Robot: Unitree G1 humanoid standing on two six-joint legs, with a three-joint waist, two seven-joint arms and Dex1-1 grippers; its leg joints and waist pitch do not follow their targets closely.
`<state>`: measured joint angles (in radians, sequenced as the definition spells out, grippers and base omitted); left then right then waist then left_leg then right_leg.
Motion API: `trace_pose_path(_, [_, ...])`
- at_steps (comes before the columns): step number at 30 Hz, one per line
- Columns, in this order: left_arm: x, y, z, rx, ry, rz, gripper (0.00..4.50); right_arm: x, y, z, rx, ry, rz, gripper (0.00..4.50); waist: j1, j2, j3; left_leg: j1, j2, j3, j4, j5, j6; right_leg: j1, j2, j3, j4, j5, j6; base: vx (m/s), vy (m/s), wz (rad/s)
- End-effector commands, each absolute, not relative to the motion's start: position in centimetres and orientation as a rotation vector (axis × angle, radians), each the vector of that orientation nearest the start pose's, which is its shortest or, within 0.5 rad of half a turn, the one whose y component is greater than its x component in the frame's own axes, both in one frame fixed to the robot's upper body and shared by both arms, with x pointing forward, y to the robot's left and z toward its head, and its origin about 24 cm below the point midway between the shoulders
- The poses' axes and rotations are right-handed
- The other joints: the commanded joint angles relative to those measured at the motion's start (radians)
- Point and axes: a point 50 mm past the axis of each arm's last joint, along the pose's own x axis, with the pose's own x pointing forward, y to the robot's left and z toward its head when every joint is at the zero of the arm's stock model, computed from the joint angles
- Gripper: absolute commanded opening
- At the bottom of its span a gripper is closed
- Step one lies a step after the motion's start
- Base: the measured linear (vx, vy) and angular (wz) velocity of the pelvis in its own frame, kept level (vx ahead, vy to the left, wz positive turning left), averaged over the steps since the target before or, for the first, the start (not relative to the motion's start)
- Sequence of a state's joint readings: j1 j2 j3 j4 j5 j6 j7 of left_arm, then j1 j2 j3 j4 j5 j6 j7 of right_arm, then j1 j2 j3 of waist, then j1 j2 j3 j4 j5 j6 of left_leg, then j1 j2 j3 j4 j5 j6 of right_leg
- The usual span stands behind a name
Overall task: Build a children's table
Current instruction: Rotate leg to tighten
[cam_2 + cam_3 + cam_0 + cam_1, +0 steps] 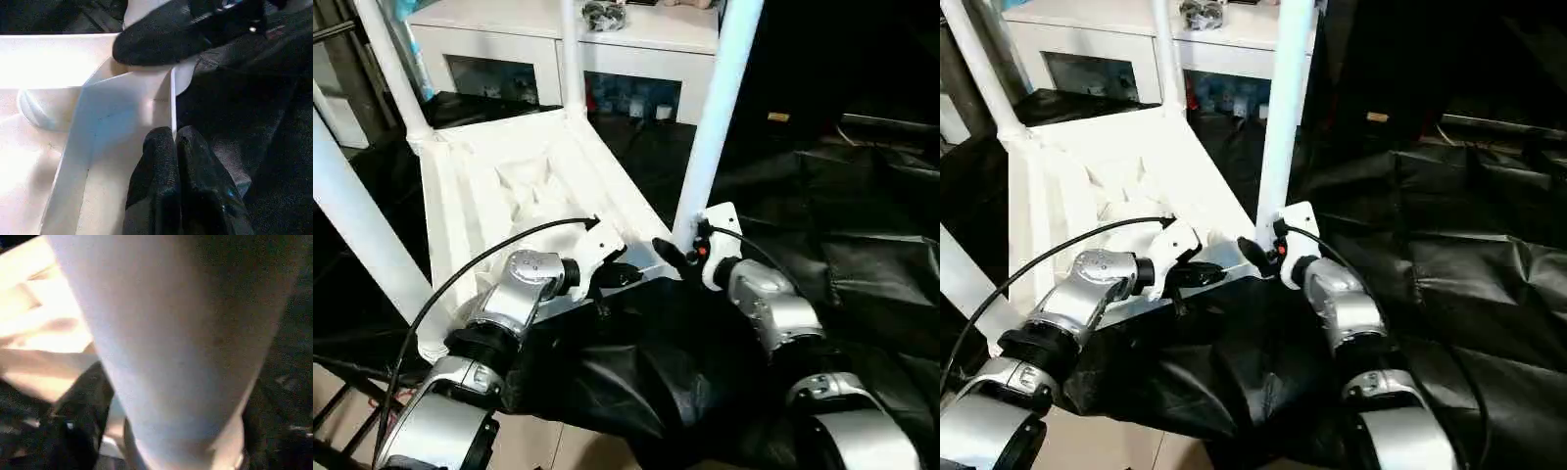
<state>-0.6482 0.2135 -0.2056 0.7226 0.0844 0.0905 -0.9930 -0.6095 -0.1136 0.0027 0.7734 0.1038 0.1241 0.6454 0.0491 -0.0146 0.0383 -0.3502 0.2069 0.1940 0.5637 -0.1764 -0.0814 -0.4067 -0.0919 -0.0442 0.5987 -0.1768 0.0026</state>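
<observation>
I'm looking at the tabletop [524, 186] lying upside down, ribbed underside up, partly on black sheeting [862, 245]. Four white legs are standing up from its corner sockets: near-left leg [357, 225], far-left leg [396, 73], far-right leg [571, 59], near-right leg [717, 117].

Left gripper [173, 142] is sitting at the tabletop's near edge. In the left wrist view its two black fingers [156, 166] are pinching the thin white rim wall between them, so it's closed on the tabletop edge.

Right gripper [677, 257] is sitting at the base of the near-right leg, right by the near-right corner socket. The right wrist view is looking straight at that leg [181, 342] from very close, with the leg between the camera and the fingers. The right fingers are partly open, not closed around it.

The two grippers are working near each other along the same near edge; one black finger of the right gripper [166, 39] is showing in the left wrist view, just beside the rim.

White cabinet [558, 49] with glass doors is standing behind the tabletop.
</observation>
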Motion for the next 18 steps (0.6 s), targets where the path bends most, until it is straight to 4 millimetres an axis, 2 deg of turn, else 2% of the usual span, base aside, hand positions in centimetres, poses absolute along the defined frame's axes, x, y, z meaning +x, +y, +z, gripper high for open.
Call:
trace_pose_path(1, [32.2,8.1,4.8,0.315,0.333,-1.324,0.00,32.8,-8.5,3.3,0.052,0.318,0.961,3.68,0.008,-0.002,-0.055,-0.002,0.018,-0.006,-0.061,-0.242,0.045,0.048,-0.039,0.030,-0.073,-0.200,-0.214,0.000,0.000,0.00])
trace_pose_path(2, [32.1,8.4,4.8,0.318,0.337,-1.342,0.00,32.5,-8.8,3.4,0.052,0.314,1.014,3.68,0.008,-0.002,-0.055,-0.002,0.018,-0.006,-0.061,-0.242,0.045,0.048,-0.039,0.030,-0.073,-0.200,-0.214,0.000,0.000,0.00])
trace_pose_path(4, [32.0,8.7,4.9,0.319,0.343,-1.358,0.00,32.1,-9.2,3.6,0.043,0.308,1.069,3.68,0.018,-0.003,-0.058,-0.001,0.020,-0.003,-0.055,-0.188,0.070,0.053,-0.035,0.027,-0.059,-0.096,-0.246,0.000,0.000,0.00])
trace_pose_path(5, [32.0,9.2,4.9,0.322,0.349,-1.373,0.00,31.8,-9.7,3.8,0.038,0.309,1.117,3.68,0.019,-0.002,-0.057,-0.003,0.021,0.000,-0.054,-0.174,0.078,0.051,-0.034,0.027,-0.056,-0.064,-0.261,0.000,0.000,0.00])
trace_pose_path(7, [32.0,10.1,5.0,0.340,0.363,-1.393,0.00,31.3,-10.7,4.0,0.032,0.324,1.191,3.68,0.024,-0.005,-0.058,-0.003,0.021,0.001,-0.052,-0.177,0.089,0.055,-0.035,0.025,-0.054,-0.064,-0.268,0.000,0.000,0.00])
trace_pose_path(9, [32.1,11.1,5.1,0.361,0.387,-1.409,0.00,30.6,-11.6,4.2,0.043,0.350,1.273,3.68,0.028,-0.004,-0.056,-0.002,0.022,0.002,-0.052,-0.179,0.095,0.053,-0.035,0.025,-0.056,-0.070,-0.269,0.000,0.000,0.00])
trace_pose_path(12, [32.2,12.0,5.1,0.373,0.413,-1.427,0.00,30.1,-12.1,4.2,0.047,0.379,1.327,3.68,0.043,-0.004,-0.054,0.002,0.025,0.002,-0.054,-0.208,0.078,0.048,-0.040,0.026,-0.060,-0.131,-0.263,0.000,0.000,0.00])
trace_pose_path(14, [32.3,12.5,5.2,0.381,0.426,-1.428,0.00,29.7,-12.3,4.3,0.055,0.400,1.367,3.68,0.046,-0.003,-0.052,0.003,0.026,0.001,-0.057,-0.223,0.057,0.047,-0.041,0.028,-0.062,-0.163,-0.251,0.000,0.000,0.00])
trace_pose_path(18, [32.3,12.8,5.2,0.386,0.431,-1.426,0.00,29.5,-12.3,4.2,0.062,0.415,1.384,3.54,0.047,-0.005,-0.053,0.002,0.025,-0.001,-0.058,-0.222,0.042,0.047,-0.043,0.028,-0.062,-0.171,-0.245,0.000,0.000,0.00])
